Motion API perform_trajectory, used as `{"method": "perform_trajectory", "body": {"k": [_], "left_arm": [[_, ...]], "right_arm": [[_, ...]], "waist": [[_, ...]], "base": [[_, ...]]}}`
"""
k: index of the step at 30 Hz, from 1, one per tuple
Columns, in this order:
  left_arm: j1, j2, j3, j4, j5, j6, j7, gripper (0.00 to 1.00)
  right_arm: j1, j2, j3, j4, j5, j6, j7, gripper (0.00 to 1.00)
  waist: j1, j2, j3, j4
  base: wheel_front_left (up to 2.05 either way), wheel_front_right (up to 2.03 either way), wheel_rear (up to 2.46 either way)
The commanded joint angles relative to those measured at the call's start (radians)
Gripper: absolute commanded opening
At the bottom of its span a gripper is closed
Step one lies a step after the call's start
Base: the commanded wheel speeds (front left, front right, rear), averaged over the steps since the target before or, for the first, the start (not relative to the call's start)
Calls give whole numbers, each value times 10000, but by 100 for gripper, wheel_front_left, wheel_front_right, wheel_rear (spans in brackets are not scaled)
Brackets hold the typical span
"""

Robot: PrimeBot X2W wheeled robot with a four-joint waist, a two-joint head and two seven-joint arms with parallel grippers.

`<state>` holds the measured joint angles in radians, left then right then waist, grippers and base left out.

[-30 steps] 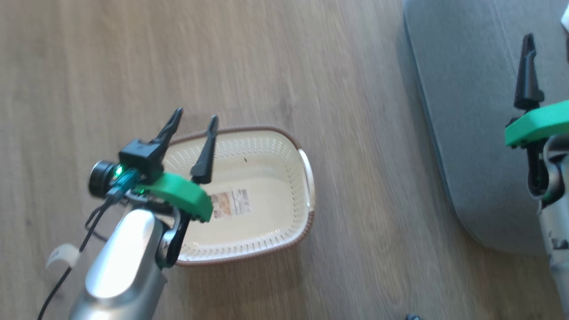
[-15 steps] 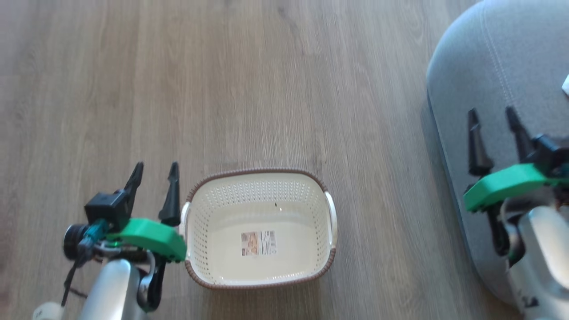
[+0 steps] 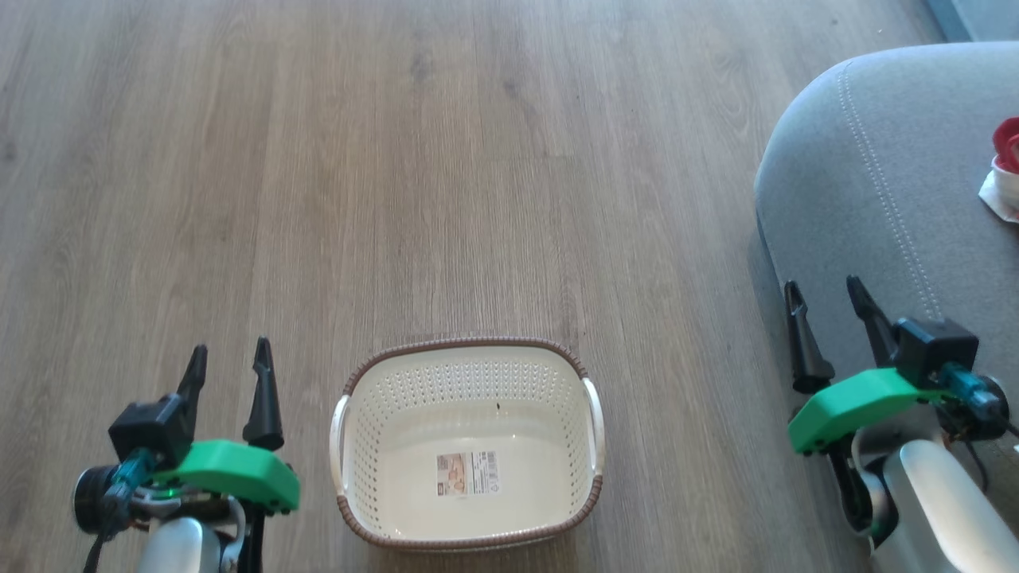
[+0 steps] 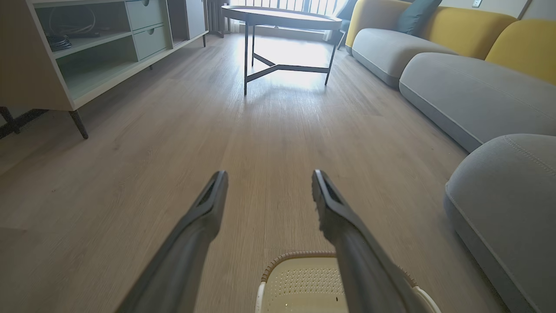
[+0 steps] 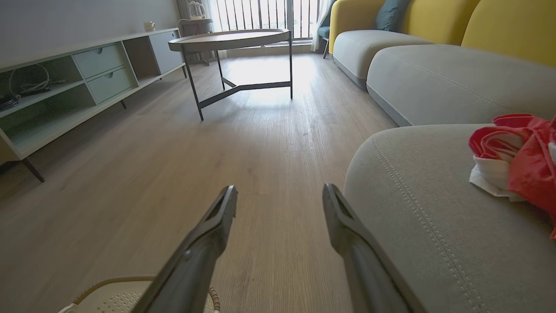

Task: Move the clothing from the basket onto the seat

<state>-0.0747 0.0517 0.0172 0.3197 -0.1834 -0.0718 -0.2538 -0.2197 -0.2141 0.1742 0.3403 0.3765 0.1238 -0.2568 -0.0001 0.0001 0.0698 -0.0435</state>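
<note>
The cream basket (image 3: 468,374) stands on the wood floor with nothing in it but its label sticker; its rim also shows in the left wrist view (image 4: 299,256) and the right wrist view (image 5: 113,287). Red and white clothing (image 5: 517,156) lies on the grey seat (image 3: 860,207), at the right edge of the head view (image 3: 1005,167). My left gripper (image 3: 229,360) hangs open left of the basket, holding nothing. My right gripper (image 3: 824,290) is open over the seat's left edge, also holding nothing.
A round metal-legged coffee table (image 4: 282,17) stands ahead on the floor. A low pale cabinet with drawers (image 4: 87,48) runs along the left. Grey and yellow sofa sections (image 4: 469,65) line the right side.
The head camera has swung, so the whole picture shifted. My left gripper has come off the basket to its left side. My right gripper now shows both fingers open at the seat's edge.
</note>
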Motion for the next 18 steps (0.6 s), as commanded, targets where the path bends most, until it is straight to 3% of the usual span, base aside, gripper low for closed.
{"method": "perform_trajectory", "body": {"k": [1, 18], "left_arm": [[-126, 21, 438, -440, 95, -58, -79, 100], [380, -13, 563, -893, 13, 52, -80, 100]], "right_arm": [[9, 55, 120, -364, -92, 69, -49, 100], [570, 416, -120, -427, -361, 69, -49, 100]], "waist": [[1, -1, -93, -21], [1, -1, -237, -86]], "base": [[0, 0, 0], [0, 0, 0]]}}
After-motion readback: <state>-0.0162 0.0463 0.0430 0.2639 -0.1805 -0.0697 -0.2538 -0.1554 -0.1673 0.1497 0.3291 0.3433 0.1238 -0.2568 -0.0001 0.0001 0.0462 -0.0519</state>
